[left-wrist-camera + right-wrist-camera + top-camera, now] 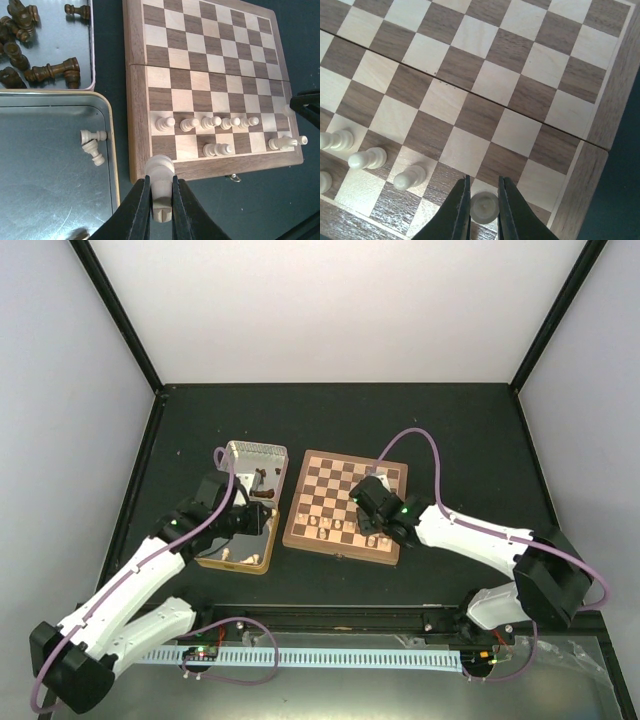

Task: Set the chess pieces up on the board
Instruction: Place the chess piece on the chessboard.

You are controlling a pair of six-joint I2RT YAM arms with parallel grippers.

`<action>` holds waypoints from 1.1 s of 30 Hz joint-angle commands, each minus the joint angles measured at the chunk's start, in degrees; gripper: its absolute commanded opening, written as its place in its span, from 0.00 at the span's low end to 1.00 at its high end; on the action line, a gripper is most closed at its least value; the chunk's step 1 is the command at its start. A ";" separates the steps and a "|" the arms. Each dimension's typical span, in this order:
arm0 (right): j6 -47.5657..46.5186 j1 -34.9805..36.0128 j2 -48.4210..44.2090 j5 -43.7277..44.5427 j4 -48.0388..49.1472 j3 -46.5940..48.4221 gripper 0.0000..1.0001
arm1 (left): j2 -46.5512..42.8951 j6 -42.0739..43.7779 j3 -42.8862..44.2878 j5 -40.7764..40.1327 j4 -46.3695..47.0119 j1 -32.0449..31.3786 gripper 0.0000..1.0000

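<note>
The board [345,485] lies mid-table and also shows in the left wrist view [136,100] and the right wrist view [470,75]. Several cream chess pieces [205,122] stand in its near rows. My left gripper [161,200] is shut on a cream piece [161,172], held over the board's near-left corner. My right gripper [483,207] is shut on a cream pawn [483,206] standing on a square near the board's right edge. Several more cream pawns [367,158] stand to its left. In the top view the left gripper [266,522] is beside the board and the right gripper [370,525] is over it.
Two metal tin halves sit left of the board. The far one [255,452] holds dark brown pieces [50,70]. The near one [50,190] holds several lying cream pieces [92,145]. My right gripper's fingers [307,102] show at the board's right edge.
</note>
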 commanded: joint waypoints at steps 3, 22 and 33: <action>-3.28 1.26 -2.47 -2.95 3.73 1.17 0.08 | 0.09 -2.05 2.23 -0.71 0.07 -0.28 0.05; 4.94 15.30 21.29 -5.82 3.39 26.27 0.07 | -15.51 -12.47 2.84 -24.03 -7.90 1.65 0.09; 8.35 15.62 29.80 -3.14 -1.34 31.34 0.07 | -15.40 -11.76 2.94 -23.52 -8.12 1.92 0.09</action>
